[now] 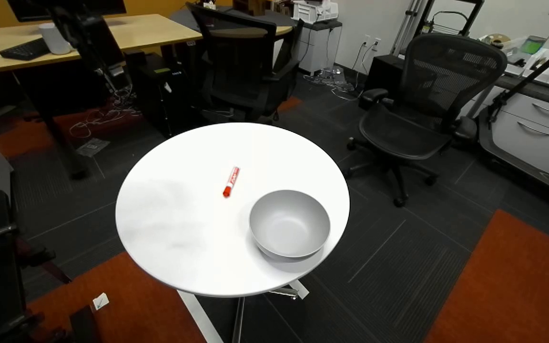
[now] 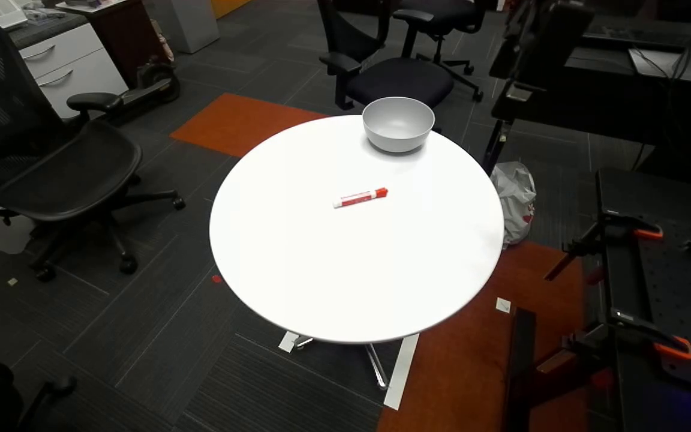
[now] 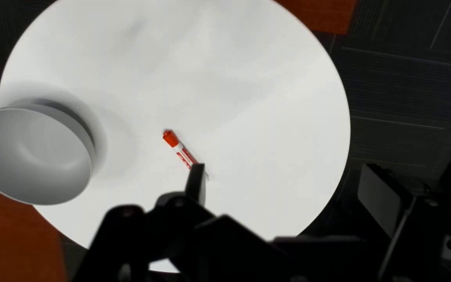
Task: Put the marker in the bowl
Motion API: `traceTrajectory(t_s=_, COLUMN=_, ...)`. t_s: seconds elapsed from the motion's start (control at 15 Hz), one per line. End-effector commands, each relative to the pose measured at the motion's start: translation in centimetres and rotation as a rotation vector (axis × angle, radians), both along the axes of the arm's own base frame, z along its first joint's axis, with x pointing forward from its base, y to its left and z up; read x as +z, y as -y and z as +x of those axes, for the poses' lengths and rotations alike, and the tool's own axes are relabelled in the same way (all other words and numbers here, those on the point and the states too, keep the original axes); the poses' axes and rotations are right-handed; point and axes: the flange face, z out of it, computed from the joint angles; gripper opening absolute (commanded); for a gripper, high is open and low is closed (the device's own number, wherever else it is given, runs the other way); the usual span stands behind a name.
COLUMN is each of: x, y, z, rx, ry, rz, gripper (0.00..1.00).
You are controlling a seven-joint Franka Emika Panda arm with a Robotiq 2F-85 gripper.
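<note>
The dark tool (image 3: 282, 178) points downward, fingers (image 3: 195, 182) spread wide.

Both exterior views look down at the round white table (image 1: 203, 214) from different sides; the wrist view, from closer.

A slim, red-and-white cylindrical marker (image 2: 360, 198) is showing brightly against a round, white worktop (image 2: 321, 258).
Its cap (image 3: 170, 138) is showing solid red, its barrel (image 3: 185, 154) is carrying red-and-white print, and a round, matte-grey bowl (image 1: 289, 228) is looking plain.
</note>
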Motion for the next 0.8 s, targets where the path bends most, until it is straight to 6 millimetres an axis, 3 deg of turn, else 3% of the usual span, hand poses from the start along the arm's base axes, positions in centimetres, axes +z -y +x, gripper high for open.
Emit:
traceTrajectory(t_s=0.0, x=-1.7, y=1.1, z=3.3, rx=0.064, ry=0.032, rz=-0.019, gripper=1.00)
traceTrajectory(t_s=0.6, x=-8.4, y=4.5, z=8.2, rx=0.122, ry=0.031, rz=-0.048, gripper=1.00)
traceTrajectory(t_s=0.73, x=-9.9, y=4.4, z=8.9, rx=0.126, ry=0.025, rz=-0.054, gripper=1.00)
